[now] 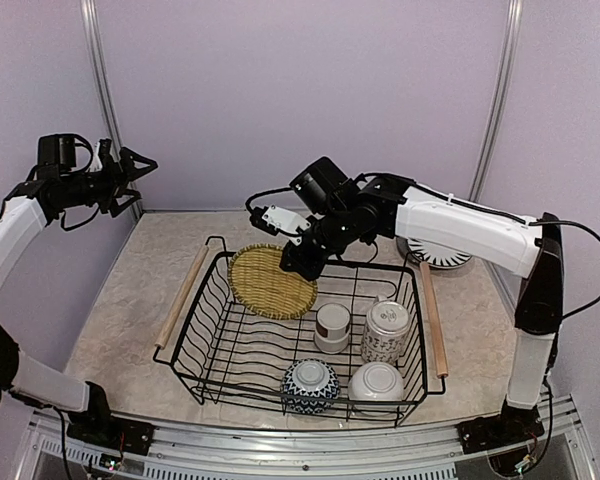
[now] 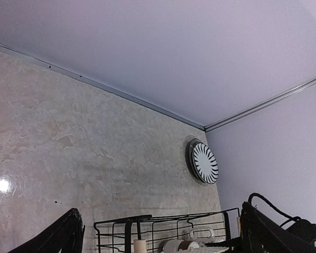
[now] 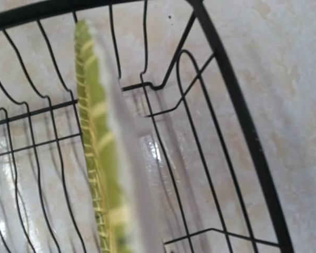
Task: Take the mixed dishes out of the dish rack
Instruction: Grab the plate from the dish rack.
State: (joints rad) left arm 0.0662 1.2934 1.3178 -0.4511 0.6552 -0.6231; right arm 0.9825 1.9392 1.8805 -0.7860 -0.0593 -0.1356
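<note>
- The right end effector [image 1: 298, 262] was pressed together on the far right rim of the yellow mat [image 1: 270, 282]. The wrist view showed the mat edge-on between its fingers.
- The mat stood tilted in the far part of the rack [image 1: 420, 330], its lower edge among the wires and its face turned toward the near left. I judged the lift would have to go up and away along that tilt to clear the rack's far rail.
- The right arm was the nearer one and already had the mat.
- The left end effector [image 1: 140, 165] was spread wide and empty, raised high over the far left corner of the bench [image 1: 130, 310], well apart from the rack.
- Inside the rack, near its right end, stood the banded cup [image 1: 332, 326] and the tall cup [image 1: 385, 332]. The blue bowl [image 1: 310, 385] and white bowl [image 1: 376, 382] lay upside down by the near rail.
- The striped plate [image 1: 440, 258] lay on the bench just beyond the rack's far right corner, partly hidden by the right arm.
</note>
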